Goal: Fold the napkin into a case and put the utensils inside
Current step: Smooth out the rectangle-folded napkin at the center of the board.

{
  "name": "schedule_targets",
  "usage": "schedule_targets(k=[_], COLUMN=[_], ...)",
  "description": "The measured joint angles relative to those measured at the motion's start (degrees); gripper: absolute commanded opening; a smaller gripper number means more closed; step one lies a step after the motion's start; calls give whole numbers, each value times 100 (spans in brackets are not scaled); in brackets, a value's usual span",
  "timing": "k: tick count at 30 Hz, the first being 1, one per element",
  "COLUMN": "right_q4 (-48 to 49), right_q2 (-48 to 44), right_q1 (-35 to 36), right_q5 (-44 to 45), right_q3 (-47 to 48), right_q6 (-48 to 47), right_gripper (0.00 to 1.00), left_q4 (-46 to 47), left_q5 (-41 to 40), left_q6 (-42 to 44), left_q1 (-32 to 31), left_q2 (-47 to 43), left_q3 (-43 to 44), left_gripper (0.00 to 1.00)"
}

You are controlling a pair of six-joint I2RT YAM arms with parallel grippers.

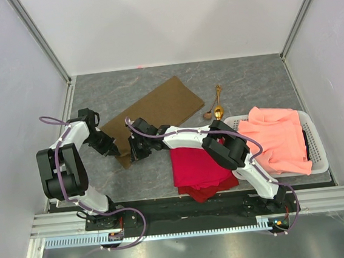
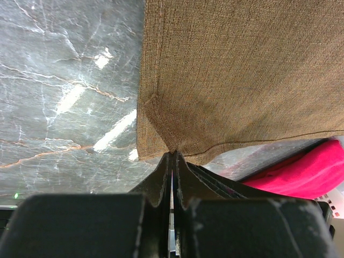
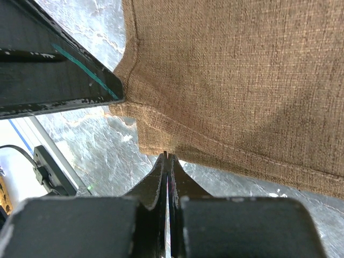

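At near corner of the napkin (image 1: 155, 113), a long strip lying left of the utensils (image 1: 216, 105), left gripper (image 2: 172, 156) and right gripper (image 3: 166, 157) each pinch cloth; best lifted level, hem taut, edges aligned.

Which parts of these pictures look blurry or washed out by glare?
Left wrist view: the napkin weave is sharp, the left tool is blurred close up, white glare streaks the table. Right wrist view: same sharp weave, blurred right tool, glare on the table. Top external view: evenly lit, shadows soft.
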Motion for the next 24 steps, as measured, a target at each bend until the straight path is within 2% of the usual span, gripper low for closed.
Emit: schedule_targets(k=[15,24], right_q4=[94,111], right_q2=[151,151], right_q1=[-22,-35], right_q5=[11,17], right_q3=[101,87], right_q6=[-11,46], right_gripper=[0,0], left_q4=[-118,-214], left_q5=[22,319], left_q6=[-4,-210], left_q1=[9,9], left_q2=[-22,-662], left_q3=[0,-177], left_gripper=[2,2])
